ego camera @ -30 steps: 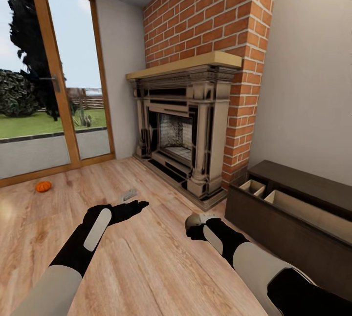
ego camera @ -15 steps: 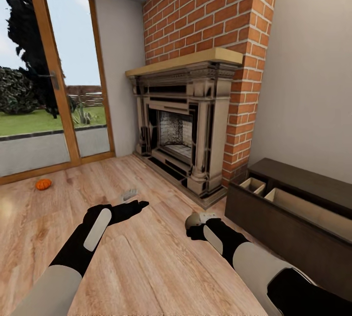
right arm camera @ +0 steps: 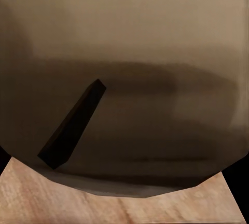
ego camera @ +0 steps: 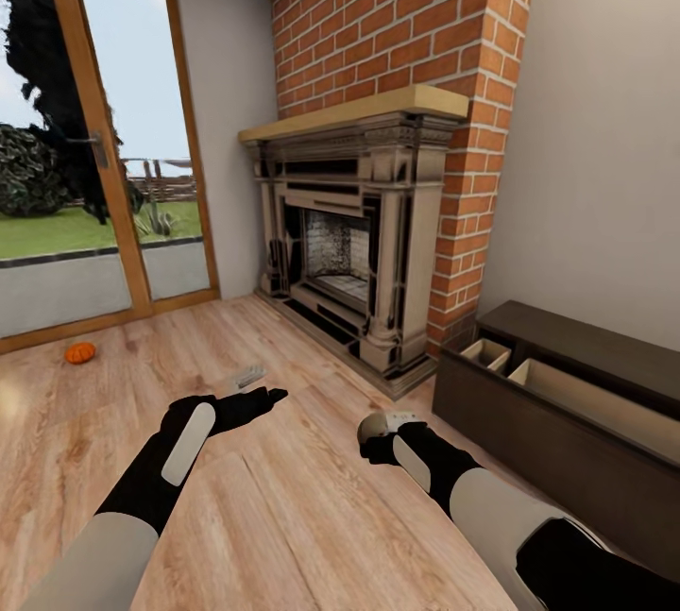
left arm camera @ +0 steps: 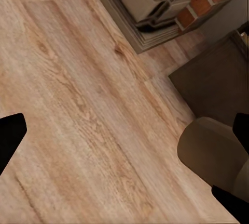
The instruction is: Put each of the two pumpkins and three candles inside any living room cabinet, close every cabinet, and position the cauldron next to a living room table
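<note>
Cabinet (ego camera: 557,422) first: the long, low dark-brown wooden unit runs along the right wall, its wide drawer pulled out so the pale wood interior and a divider show from above, and its near corner sits just right of the fireplace (ego camera: 354,243). That fireplace is an ornate stone surround, cream with dark panels and turned columns, topped by a flat tan mantel and backed by a red brick chimney breast (ego camera: 416,35) rising to the ceiling. On the far left a tall glass door in an orange-brown wooden frame (ego camera: 104,148) looks onto grass and dark trees. The floor (ego camera: 283,498) is light wood plank with strong grain. Both black arms reach forward over it. The right gripper (ego camera: 380,429) is closed around a candle (ego camera: 380,424), a stubby grey-brown cylinder with a paler top; in the right wrist view the candle's (right arm camera: 124,78) rounded brown face looms close, with a thin dark wick (right arm camera: 72,125) slanting across it. The left gripper (ego camera: 253,400) is held flat and low, and in the left wrist view its dark fingertips (left arm camera: 10,138) stand wide apart with bare planks between them. The small pale grey piece just beyond it is part of that gripper. Far left, near the door, one small ribbed orange pumpkin (ego camera: 79,352) rests on the planks, well apart from the cabinet.
</note>
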### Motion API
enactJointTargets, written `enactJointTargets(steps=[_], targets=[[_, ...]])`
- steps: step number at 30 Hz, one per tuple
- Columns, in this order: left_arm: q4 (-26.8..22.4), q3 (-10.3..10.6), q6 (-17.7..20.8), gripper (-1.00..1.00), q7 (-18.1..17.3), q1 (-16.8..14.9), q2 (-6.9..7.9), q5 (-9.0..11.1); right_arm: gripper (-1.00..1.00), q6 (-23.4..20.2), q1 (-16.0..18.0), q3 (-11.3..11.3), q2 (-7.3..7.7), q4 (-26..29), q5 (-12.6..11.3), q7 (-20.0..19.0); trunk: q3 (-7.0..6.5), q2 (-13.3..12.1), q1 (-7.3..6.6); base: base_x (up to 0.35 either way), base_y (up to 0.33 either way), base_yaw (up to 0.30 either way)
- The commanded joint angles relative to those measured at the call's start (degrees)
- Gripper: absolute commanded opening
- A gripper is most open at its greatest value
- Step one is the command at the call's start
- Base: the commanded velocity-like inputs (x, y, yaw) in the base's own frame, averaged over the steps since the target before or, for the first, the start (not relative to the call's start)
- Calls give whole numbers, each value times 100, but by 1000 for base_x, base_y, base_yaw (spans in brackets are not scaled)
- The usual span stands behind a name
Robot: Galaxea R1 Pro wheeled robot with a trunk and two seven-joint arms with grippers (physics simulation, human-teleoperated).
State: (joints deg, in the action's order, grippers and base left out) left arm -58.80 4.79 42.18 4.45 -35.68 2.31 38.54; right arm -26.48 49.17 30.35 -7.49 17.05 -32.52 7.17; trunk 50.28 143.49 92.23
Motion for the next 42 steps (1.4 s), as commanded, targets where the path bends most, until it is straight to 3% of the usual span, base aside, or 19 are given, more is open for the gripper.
enactJointTargets(steps=[1,33,42], targets=[[-9,14,15,100,47,-2,6,57,-100,-19,5,38,2,9,-58,47,7,3,-1,0,0,-218],[-2,14,18,100,47,0,6,57,-100,-68,5,6,11,3,-53,59,131,3,-1,-1,0,-272],[-7,14,18,100,46,-1,6,57,-100,-68,5,3,11,3,-60,73,191,3,-1,-210,0,-229]])
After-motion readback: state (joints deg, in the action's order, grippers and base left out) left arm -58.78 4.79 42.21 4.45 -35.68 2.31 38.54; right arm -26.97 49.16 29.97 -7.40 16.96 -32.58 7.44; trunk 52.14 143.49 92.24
